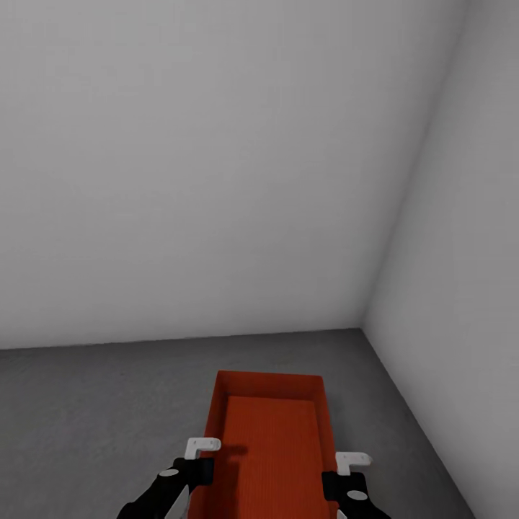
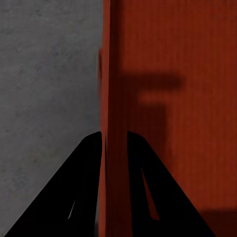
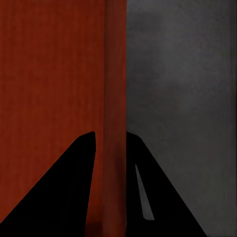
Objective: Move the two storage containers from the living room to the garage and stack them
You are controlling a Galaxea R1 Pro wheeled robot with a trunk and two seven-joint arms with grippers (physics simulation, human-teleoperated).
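- I had one orange-red storage container (image 1: 272, 440) held out in front of me, over the dark grey floor (image 1: 94, 404) near a corner of the white-grey walls (image 1: 216, 166).
- My left hand (image 2: 114, 136) was pinched on its left side wall (fingers either side of the rim, one inside, one outside).
- My right hand (image 3: 109, 134) had its fingers either side of the opposite wall, with a gap between the inner finger and the wall.
- The bin was open-top, nothing inside.
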